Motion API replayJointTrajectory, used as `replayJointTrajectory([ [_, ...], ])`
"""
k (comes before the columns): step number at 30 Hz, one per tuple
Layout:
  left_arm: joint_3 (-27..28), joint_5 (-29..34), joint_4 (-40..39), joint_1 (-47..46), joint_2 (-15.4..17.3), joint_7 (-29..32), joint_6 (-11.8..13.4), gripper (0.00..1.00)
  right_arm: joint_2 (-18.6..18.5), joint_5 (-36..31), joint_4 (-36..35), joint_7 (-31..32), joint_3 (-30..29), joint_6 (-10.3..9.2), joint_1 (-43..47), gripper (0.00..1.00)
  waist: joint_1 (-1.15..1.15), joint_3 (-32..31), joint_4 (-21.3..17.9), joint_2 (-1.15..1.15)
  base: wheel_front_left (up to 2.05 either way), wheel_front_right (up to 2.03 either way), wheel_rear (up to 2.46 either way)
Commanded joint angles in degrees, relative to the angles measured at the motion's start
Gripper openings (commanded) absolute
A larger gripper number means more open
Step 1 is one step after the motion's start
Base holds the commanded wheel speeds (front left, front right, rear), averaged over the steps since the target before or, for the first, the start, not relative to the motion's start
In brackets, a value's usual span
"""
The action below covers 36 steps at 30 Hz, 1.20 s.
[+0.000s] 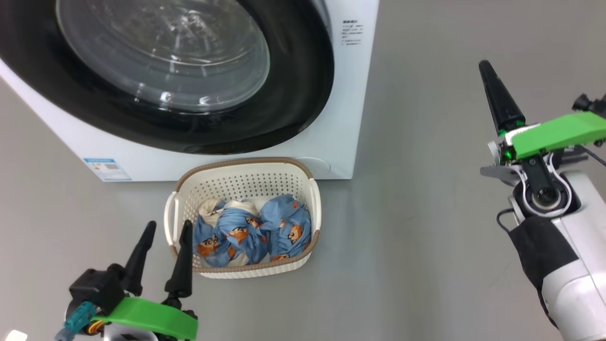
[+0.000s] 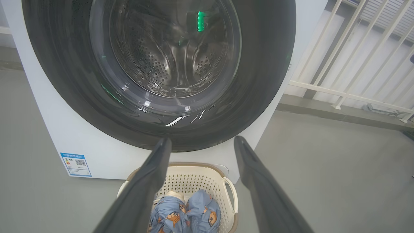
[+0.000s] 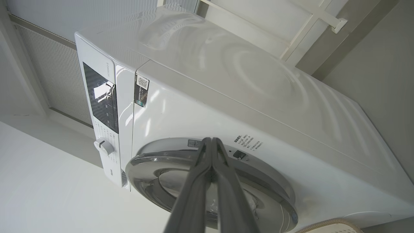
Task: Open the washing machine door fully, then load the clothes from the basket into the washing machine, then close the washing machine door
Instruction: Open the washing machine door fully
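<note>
One left gripper [image 1: 169,225] at lower left, fingers spread, empty, one basket [image 1: 246,187] on the floor [image 1: 416,237] holding the clothes [image 1: 255,232], count unclear, one washing machine [image 1: 352,118] behind, the washing machine door [image 1: 303,94] ajar, one right gripper [image 1: 485,66] far right, fingers pressed together, empty

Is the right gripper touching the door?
Apart. In the head view, grey floor shows between the shut right gripper and the door.

Partly open door [image 1: 165,61] — open floor [image 1: 426,199] to its right
</note>
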Motion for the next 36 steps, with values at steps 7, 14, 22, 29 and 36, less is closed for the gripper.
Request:
replayJointTrajectory([
  [7,0.3,-0.5,-2.3,-2.7,0.3,-0.4,-0.1,1.0,-0.4,4.0,0.0,6.1,1.0,0.09,-4.9,0.0,0.0,1.4,1.8,0.0,0.0,0.0,0.0],
  [14,-0.9,-0.8,-3.1,-3.8,-0.2,-0.4,-0.1,1.0,-1.0,5.5,0.9,12.1,1.8,0.09,-8.0,0.0,0.0,3.1,3.1,0.0,0.0,0.0,0.0],
  [22,-1.4,-1.0,-3.9,-5.2,-0.3,-0.4,-0.1,1.0,-1.5,7.7,0.7,19.4,1.3,0.09,-10.8,0.0,0.0,5.2,4.2,0.0,0.0,0.0,0.0],
  [29,-2.0,-1.2,-4.6,-6.4,-0.4,-0.4,-0.1,1.0,-1.8,8.1,0.1,24.0,0.7,0.09,-13.2,0.0,0.0,7.7,4.7,0.0,0.0,0.0,0.0],
  [36,-2.9,-1.5,-5.2,-8.3,-0.5,-0.4,-0.1,1.0,-2.1,8.3,0.5,27.5,-0.1,0.09,-16.9,0.0,0.0,10.6,5.5,0.0,0.0,0.0,0.0],
])
